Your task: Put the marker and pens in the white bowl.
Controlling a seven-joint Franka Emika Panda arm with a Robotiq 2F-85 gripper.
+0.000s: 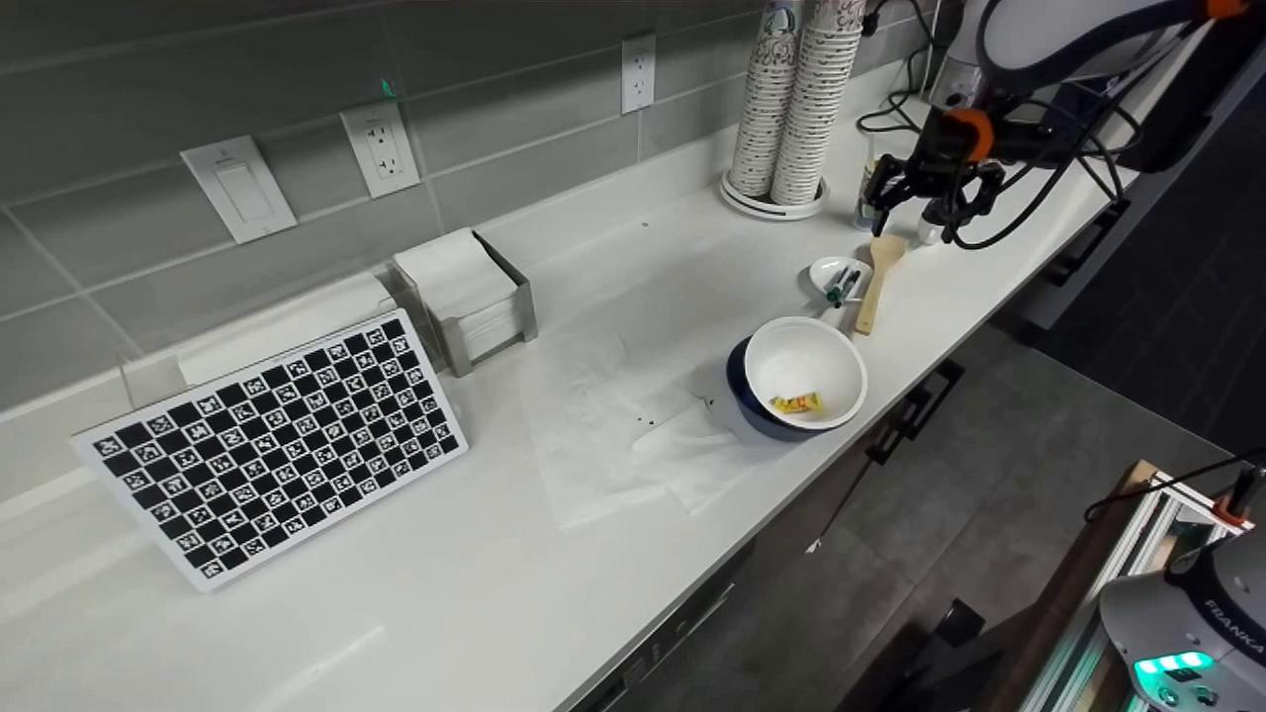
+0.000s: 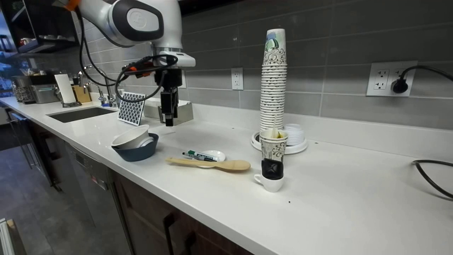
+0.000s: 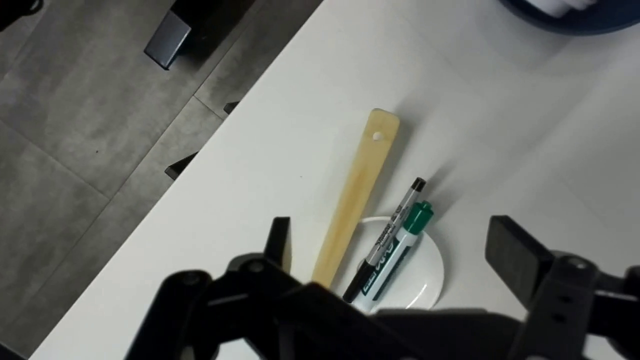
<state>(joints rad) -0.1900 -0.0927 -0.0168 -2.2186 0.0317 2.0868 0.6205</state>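
Observation:
A white marker with a green cap (image 3: 392,257) and a thin grey pen with black ends (image 3: 387,235) lie side by side on a small white dish (image 3: 432,272). They also show in both exterior views (image 1: 839,287) (image 2: 201,154). The white bowl (image 1: 791,351) (image 2: 131,137) sits tilted in a dark blue bowl (image 1: 749,405) (image 2: 136,153), with a yellow packet (image 1: 797,403) inside it. The blue bowl's edge shows in the wrist view (image 3: 575,27). My gripper (image 3: 397,250) (image 1: 914,233) (image 2: 169,122) is open and empty, above the counter, with the dish in view between its fingers.
A wooden spatula (image 3: 355,190) (image 2: 208,163) lies beside the dish. A small white cup (image 2: 272,184) with a black item, a paper cup (image 2: 273,147) and tall cup stacks (image 1: 801,109) stand near. A napkin holder (image 1: 480,307) and checkered board (image 1: 277,445) stand along the wall.

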